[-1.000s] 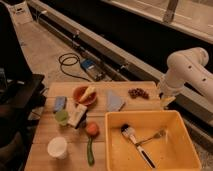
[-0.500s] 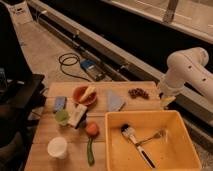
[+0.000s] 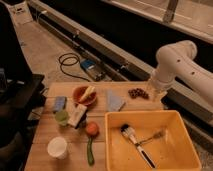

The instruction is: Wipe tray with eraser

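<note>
The yellow tray [image 3: 114, 145] stands on the right front of the wooden table. A black-handled brush [image 3: 136, 143] and a fork [image 3: 151, 137] lie inside it. The eraser [image 3: 77, 115], a whitish block with a dark underside, lies on the table left of the tray, in front of the orange bowl [image 3: 82, 95]. My gripper [image 3: 156, 91] hangs from the white arm at the table's far right edge. It is behind the tray's far wall and well to the right of the eraser, with nothing seen in it.
A blue block [image 3: 60, 103], a green cup [image 3: 61, 118], an orange fruit [image 3: 91, 129], a green vegetable [image 3: 90, 150] and a white cup [image 3: 57, 147] crowd the table's left. A pale blue pad [image 3: 115, 101] and a dark cluster [image 3: 137, 93] lie behind the tray.
</note>
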`<state>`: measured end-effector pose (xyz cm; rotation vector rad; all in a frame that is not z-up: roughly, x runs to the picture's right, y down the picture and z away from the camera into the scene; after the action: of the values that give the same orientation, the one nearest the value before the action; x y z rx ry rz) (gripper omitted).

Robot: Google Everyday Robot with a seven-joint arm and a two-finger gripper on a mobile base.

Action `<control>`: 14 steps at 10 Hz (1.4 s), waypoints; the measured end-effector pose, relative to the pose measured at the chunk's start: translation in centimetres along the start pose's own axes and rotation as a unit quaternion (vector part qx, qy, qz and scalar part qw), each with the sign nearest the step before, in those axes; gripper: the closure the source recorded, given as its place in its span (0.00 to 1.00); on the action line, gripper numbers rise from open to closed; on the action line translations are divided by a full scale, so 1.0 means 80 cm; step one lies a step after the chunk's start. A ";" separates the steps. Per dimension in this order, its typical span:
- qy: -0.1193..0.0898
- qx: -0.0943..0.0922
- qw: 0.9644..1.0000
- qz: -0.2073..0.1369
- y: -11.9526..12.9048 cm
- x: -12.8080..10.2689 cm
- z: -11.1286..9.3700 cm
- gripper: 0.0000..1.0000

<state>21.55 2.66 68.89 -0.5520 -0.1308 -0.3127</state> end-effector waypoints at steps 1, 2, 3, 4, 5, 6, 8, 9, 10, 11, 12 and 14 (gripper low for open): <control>-0.005 0.004 1.000 -0.029 -0.013 -0.031 -0.003 0.47; -0.010 0.009 0.998 -0.060 -0.021 -0.063 -0.008 0.47; -0.019 0.017 0.995 -0.097 -0.028 -0.098 -0.014 0.47; -0.027 0.023 0.992 -0.125 -0.031 -0.125 -0.019 0.47; -0.040 0.031 0.986 -0.162 -0.034 -0.158 -0.026 0.47; -0.059 0.044 0.975 -0.209 -0.030 -0.198 -0.036 0.47; -0.072 0.057 0.966 -0.242 -0.023 -0.225 -0.047 0.47; -0.074 0.059 0.965 -0.246 -0.024 -0.230 -0.048 0.47; -0.074 0.059 0.965 -0.245 -0.024 -0.229 -0.048 0.47; -0.074 0.059 0.965 -0.243 -0.023 -0.227 -0.048 0.47; -0.073 0.060 0.964 -0.248 -0.025 -0.227 -0.048 0.52; -0.073 0.065 0.953 -0.288 -0.040 -0.245 -0.044 0.68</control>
<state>2.15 3.27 63.49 -0.3959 -0.4574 -0.8261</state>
